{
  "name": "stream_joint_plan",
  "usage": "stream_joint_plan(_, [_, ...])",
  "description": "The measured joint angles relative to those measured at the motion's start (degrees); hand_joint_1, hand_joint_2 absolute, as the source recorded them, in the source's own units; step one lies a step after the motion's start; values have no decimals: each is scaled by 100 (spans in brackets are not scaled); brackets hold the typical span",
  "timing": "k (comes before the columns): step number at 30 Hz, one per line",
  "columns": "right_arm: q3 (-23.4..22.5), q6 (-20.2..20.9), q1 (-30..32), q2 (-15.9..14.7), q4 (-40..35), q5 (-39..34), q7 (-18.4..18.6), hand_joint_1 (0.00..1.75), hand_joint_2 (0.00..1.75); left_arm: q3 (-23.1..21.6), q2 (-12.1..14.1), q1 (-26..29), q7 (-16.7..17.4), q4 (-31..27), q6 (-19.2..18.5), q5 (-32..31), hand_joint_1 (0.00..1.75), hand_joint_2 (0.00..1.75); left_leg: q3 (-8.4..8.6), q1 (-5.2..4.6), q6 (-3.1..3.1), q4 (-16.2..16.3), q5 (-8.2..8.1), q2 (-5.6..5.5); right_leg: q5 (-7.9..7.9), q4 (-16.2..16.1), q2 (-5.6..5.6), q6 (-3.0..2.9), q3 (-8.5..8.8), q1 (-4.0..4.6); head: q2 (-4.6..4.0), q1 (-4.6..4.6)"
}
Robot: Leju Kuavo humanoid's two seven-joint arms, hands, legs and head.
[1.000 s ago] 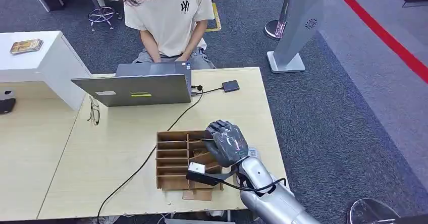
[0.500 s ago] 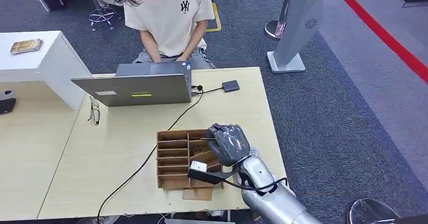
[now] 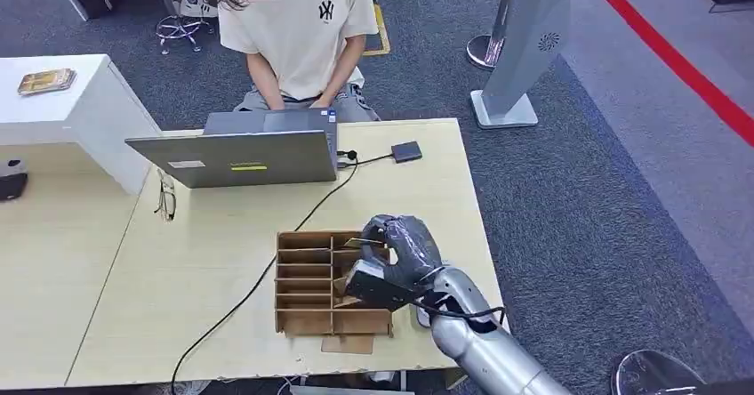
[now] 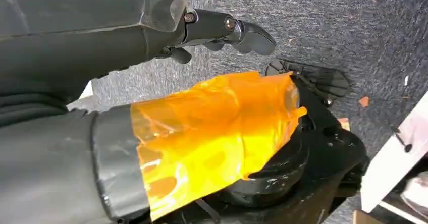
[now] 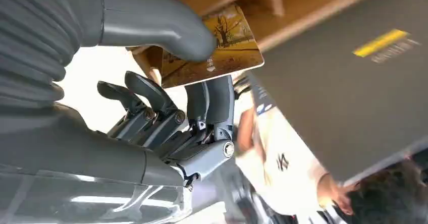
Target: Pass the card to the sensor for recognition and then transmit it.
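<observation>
Card [image 5: 217,47] in hand: the right hand [image 3: 402,251] had it pinched between the thick thumb [image 5: 166,27] and the darker fingers [image 5: 212,100], as the right wrist view showed plainly, a yellow-brown picture card held just above the cardboard rack [image 3: 307,284] on the desk [image 3: 222,235]. From the head view the hand sat over the rack's upper right compartments, close to it; whether the card had fully cleared its slot could not be told.

Judged from this, the picking step was at or near its end, and the showing of the card to the sensor was not yet done. A small dark box [image 3: 406,151], wired to the laptop [image 3: 240,155] and lying at the far edge of the desk, looked the likely sensor, though that is a guess. The next move would call for lifting the card free of the dividers without catching an edge, then carrying it forward and laying it flat over that box, with the pinch kept firm, since a thin card slips easily.

Across the desk a person [image 3: 298,30] sat behind the laptop. The left hand [image 4: 222,30] hung over grey carpet, fingers apart and holding nothing.
</observation>
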Motion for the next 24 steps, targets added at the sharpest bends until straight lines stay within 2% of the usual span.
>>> stream_joint_plan(4, [-285,305,191,0,-506,-776,-215,175,175,-61,0,-2,7,0,189,219,0,0,-1,0,0,0,-1,0,-1,0,0,0,-1,0,0,2])
stream_joint_plan(9, [-643,486,431,0,-1112,-1521,-457,175,175,-99,-15,-7,17,0,363,427,0,0,-2,-1,1,0,-1,1,-1,-1,0,1,-1,-1,0,0])
stream_joint_plan(16, [-903,695,571,0,-1544,-1999,-562,175,175,-131,-17,-24,17,0,442,544,0,0,1,0,1,0,-1,3,0,0,2,0,-1,0,0,0])
stream_joint_plan(24, [-960,759,574,0,-1640,-2049,-586,175,175,-131,-20,-71,20,0,444,564,0,0,-2,0,1,0,-1,0,0,0,-1,0,0,0,0,2])
